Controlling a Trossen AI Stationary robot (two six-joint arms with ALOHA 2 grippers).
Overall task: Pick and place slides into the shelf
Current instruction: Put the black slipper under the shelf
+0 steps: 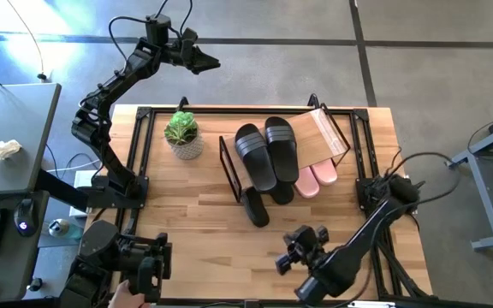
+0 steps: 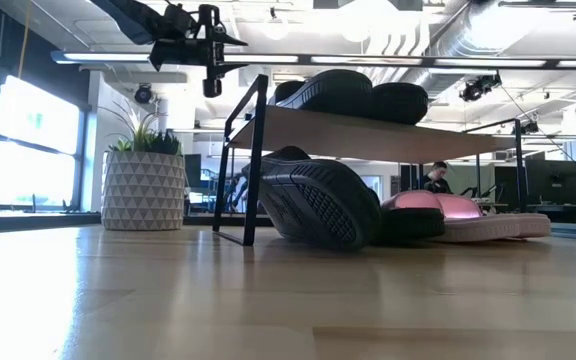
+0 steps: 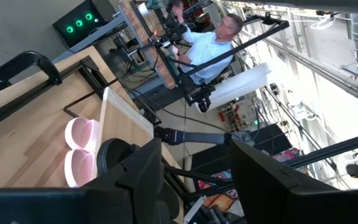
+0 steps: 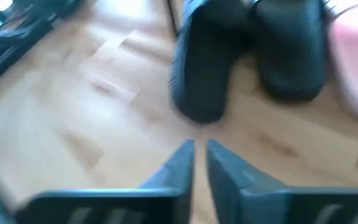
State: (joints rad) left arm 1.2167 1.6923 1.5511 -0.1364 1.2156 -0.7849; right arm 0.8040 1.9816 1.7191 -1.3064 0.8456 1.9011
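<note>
The shelf (image 1: 319,137) stands mid-table, and two black slides (image 1: 268,150) lie side by side on its wood board (image 2: 368,135). Under the board, one black slide (image 2: 318,200) stands tilted on its side edge, sole toward the near edge. A second black slide (image 4: 291,50) lies beside it. Two pink slides (image 1: 315,178) lie flat under the shelf's right part. My right gripper (image 4: 199,155) hovers shut above the table, near-side of the tilted slide, with nothing between its fingers. My left gripper (image 3: 197,180) is open and raised high beyond the table's far edge (image 1: 199,60).
A potted green plant (image 1: 182,135) in a white patterned pot stands left of the shelf. Bare wood table (image 1: 195,231) stretches along the near side. A black frame (image 1: 144,154) borders the tabletop. A person (image 3: 210,43) shows in the room beyond the table.
</note>
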